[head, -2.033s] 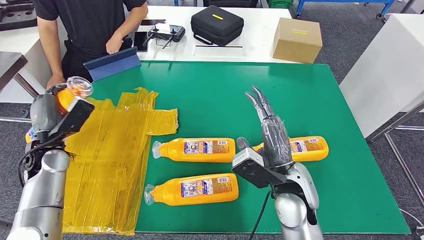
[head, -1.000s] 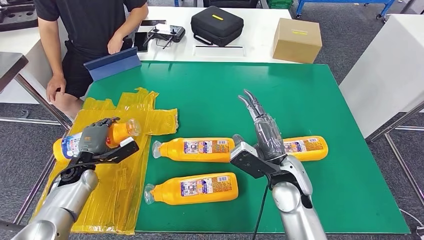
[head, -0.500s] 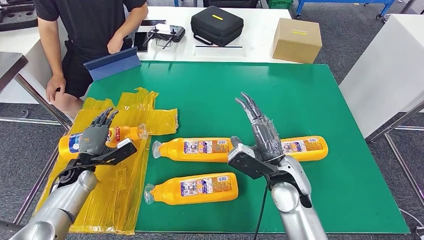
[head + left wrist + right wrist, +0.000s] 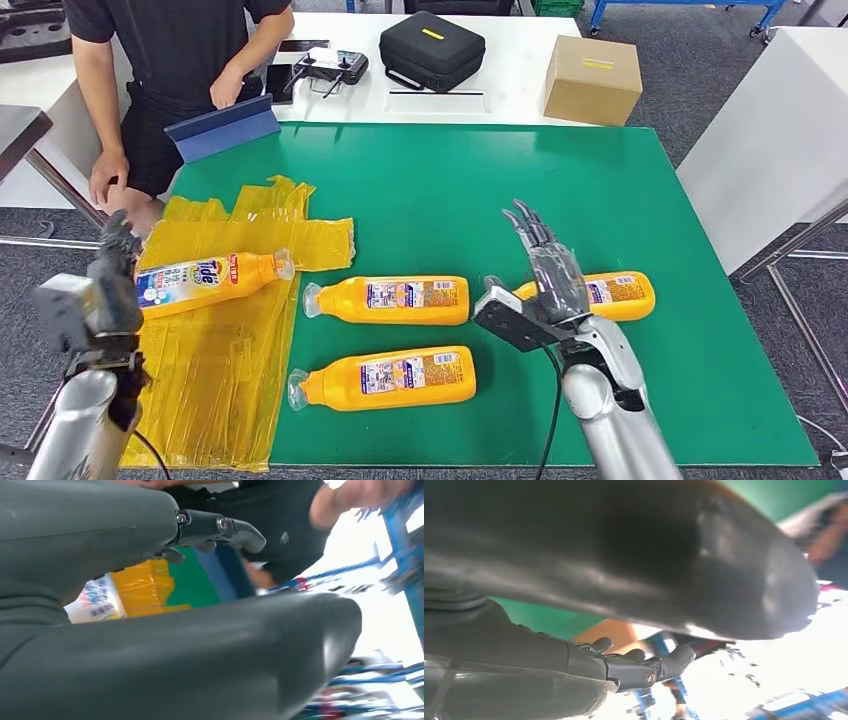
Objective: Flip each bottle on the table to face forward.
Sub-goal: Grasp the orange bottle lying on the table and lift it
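Head view: flipped bottle (image 4: 205, 280) lies just beside the empty left hand (image 4: 112, 280).

My table (image 4: 600, 190) is green, the plastic sheet (image 4: 215, 350) on it yellow, the bottles (image 4: 390, 300) orange with printed labels, and my hands (image 4: 548, 262) dark grey.

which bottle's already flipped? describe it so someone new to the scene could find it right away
Start at the green table and go to the crumpled yellow plastic sheet over its left edge. One orange bottle lies on that sheet, cap towards the table's middle. It is the bottle showing a big blue-and-white brand label; the three others lie on bare green and show small-print labels.
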You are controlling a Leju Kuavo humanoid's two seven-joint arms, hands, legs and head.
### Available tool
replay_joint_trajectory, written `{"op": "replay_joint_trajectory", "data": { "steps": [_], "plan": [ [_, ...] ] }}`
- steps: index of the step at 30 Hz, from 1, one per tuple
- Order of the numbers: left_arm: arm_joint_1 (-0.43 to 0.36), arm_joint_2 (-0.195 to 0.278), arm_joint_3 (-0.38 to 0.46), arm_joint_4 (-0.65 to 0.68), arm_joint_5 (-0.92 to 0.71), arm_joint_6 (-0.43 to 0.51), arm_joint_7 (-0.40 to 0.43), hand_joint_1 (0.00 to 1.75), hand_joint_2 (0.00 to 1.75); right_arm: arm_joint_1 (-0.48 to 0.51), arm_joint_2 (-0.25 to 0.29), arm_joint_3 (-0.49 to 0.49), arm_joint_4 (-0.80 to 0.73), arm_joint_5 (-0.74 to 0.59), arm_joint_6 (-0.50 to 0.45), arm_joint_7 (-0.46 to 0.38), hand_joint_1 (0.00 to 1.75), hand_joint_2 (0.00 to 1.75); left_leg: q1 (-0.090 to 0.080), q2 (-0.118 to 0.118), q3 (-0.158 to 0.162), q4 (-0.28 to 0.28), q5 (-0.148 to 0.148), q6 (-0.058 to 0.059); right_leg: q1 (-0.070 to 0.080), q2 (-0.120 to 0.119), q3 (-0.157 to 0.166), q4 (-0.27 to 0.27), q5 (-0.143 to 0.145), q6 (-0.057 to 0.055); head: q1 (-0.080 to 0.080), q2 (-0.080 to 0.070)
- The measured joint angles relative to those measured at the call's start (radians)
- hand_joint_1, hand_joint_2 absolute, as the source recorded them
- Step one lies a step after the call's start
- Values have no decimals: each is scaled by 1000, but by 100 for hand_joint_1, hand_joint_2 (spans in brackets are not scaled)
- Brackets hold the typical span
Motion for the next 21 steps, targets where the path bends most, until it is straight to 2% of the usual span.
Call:
{"op": "replay_joint_trajectory", "data": {
  "steps": [3, 5, 13, 17, 21],
  "plan": [
    [175, -32, 97, -200, 85, -12, -27, 0, 0, 40, -44, -84, -1, 44, 19, 18, 0, 0, -1, -2, -1, 0, -2, 0, 0, -1, -2, -1, -1, 0, 1, 0],
    [240, -47, 135, -277, 89, -12, -35, 0, 0, 51, -56, -125, -2, 60, 33, 21, 0, 0, -1, -3, -2, 0, -2, 1, 0, -2, -3, -1, -1, 0, 1, 0],
    [318, -74, 188, -400, 90, -8, -30, 0, 0, 67, -59, -182, -14, 101, 42, 35, 0, 0, 0, -3, 0, 0, 0, 2, 0, -2, 0, -1, 0, 0, 0, 0],
    [356, -116, 214, -406, 84, -28, -25, 0, 0, 95, -49, -237, -61, 181, 58, 39, 0, 0, 0, -3, 1, 0, 0, 2, 1, -2, 1, -1, 0, 0, 0, 0],
    [369, -162, 241, -401, 68, -53, -30, 0, 0, 128, -15, -289, -116, 257, 75, 40, 0, 175, 0, -3, 0, 0, 0, 2, 1, -2, 0, -1, 0, 0, 0, 0]
  ]
}}
